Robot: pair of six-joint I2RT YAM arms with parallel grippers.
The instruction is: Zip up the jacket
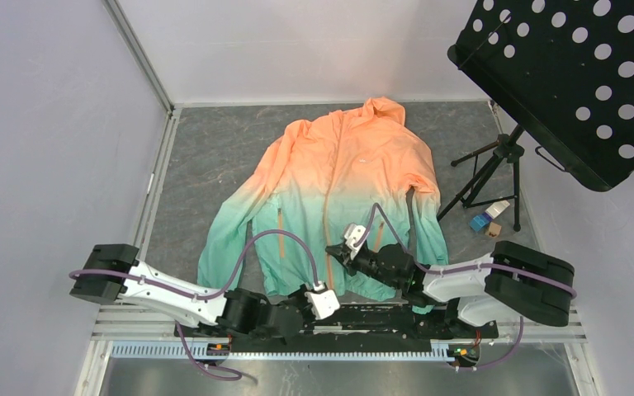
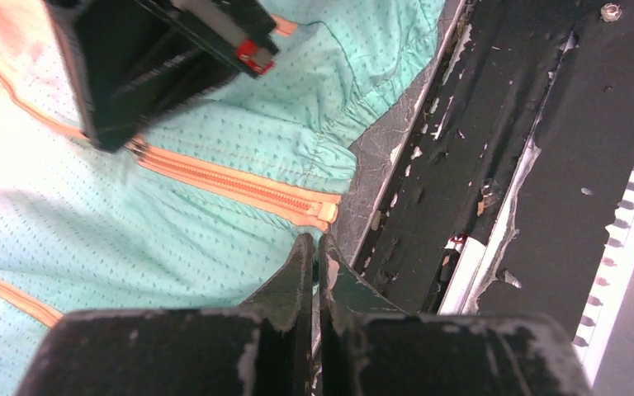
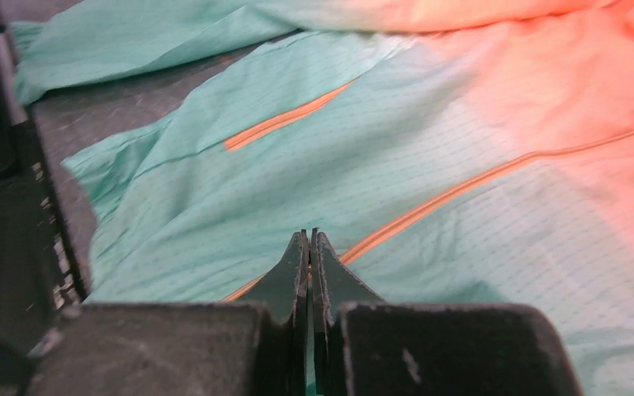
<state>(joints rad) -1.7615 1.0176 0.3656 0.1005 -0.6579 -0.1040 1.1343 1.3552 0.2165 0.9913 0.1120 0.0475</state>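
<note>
The jacket (image 1: pixel 330 173) lies flat on the table (image 1: pixel 206 148), its hem at the near edge. The left gripper (image 2: pixel 314 247), pinched tight, sits by the zipper (image 2: pixel 231 183) bottom, likely to hold it still. The right gripper (image 3: pixel 309 239), tight too, hovers over the zipper, likely to pull.

Light: bright, even, from above; soft shadows along the jacket (image 1: pixel 330 181) edges.
Glare: orange cloth overexposed in both wrist views.
Focus: jaws up close dark, blurred.
</note>
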